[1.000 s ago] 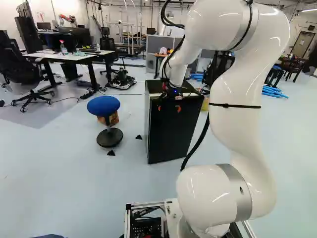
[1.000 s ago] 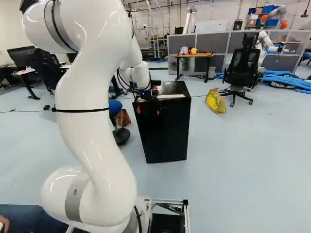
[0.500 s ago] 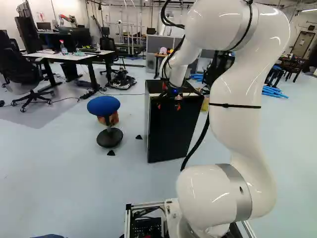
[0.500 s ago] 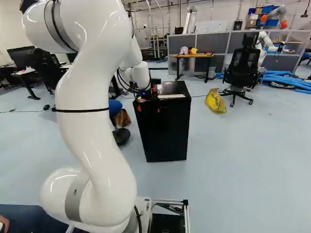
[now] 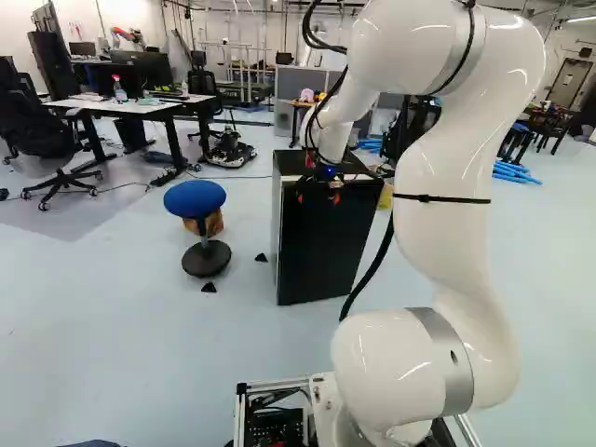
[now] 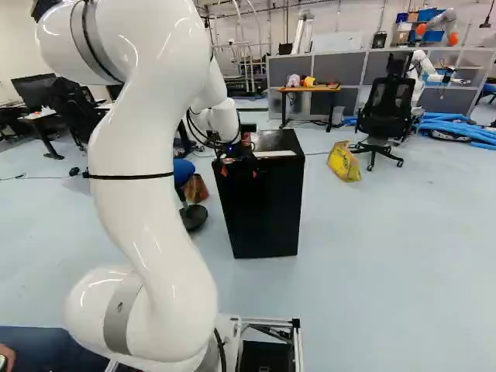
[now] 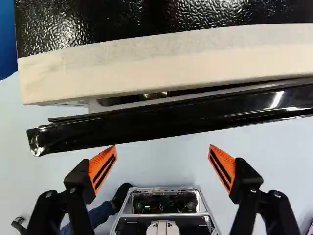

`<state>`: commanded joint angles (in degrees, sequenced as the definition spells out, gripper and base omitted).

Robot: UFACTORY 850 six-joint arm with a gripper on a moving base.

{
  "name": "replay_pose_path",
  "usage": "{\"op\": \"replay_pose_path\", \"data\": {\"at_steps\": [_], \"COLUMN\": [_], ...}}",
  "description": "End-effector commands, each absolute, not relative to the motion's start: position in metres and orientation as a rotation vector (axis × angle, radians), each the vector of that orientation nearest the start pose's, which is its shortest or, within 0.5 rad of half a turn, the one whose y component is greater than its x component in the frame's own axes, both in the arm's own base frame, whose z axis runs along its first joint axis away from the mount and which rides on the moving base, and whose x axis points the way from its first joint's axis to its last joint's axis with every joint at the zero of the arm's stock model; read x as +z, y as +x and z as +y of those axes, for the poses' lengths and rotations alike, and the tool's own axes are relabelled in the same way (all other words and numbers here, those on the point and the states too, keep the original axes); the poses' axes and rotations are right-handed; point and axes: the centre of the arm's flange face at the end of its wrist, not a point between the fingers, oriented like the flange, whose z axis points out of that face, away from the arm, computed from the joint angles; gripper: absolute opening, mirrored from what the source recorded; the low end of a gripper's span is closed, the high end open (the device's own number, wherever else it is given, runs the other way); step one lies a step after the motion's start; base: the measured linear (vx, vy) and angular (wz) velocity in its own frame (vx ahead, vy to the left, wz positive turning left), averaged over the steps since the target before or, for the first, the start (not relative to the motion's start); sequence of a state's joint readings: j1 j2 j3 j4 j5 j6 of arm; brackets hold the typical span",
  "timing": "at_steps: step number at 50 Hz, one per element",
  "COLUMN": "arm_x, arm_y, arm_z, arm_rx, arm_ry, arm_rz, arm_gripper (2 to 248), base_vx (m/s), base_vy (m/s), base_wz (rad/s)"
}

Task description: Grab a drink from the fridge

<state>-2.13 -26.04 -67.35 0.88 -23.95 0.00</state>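
Where I stand, taking twelve o'clock as dead ahead of the base, fridge (image 5: 326, 242) sits near twelve, blue stool (image 5: 195, 197) about eleven, yellow bag (image 6: 343, 161) about one. White arm (image 5: 433, 158) stretches out to the fridge.

Gripper (image 7: 163, 147): wide open, nothing between its orange pads (image 7: 101, 169). It is on the base side of the door (image 7: 146, 127), which crosses just ahead of the fingers.

Door slightly ajar. Gap behind it widens towards the stool and narrows the other way, so I read the hinge as the three o'clock side, free end at nine. No drink identifiable; presumably inside. Small glint (image 7: 155, 95) in the gap, can't tell from what.

Step in hand, my judgement: getting the door open. Best worked from the free end: shift to nine o'clock, slip one finger into the wide part of the slot, behind the door's edge, then draw it towards six in an arc about the hinge, not straight back. Go shallow at first; finger too deep could knock the pale front strip (image 7: 161, 56) or the contents. Pull slow: door probably light once loose, but a tip on the glossy edge may slide off. Open it well past the gripper's width before reaching in.
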Motion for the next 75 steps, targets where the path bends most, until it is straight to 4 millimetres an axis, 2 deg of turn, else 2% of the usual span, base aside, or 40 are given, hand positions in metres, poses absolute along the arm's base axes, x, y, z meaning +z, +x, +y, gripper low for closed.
{"op": "replay_pose_path", "data": {"at_steps": [28, 75], "arm_x": [0.4085, 0.4115], "arm_y": [0.5941, 0.6017], "arm_z": [-0.0238, -0.0238], "arm_rx": [-0.525, -0.667], "arm_ry": [-3.131, -3.106], "arm_rz": [-0.011, -0.019], "arm_gripper": [247, 247], "base_vx": [0.0, 0.0], "base_vy": [0.0, 0.0], "base_wz": [0.0, 0.0]}}
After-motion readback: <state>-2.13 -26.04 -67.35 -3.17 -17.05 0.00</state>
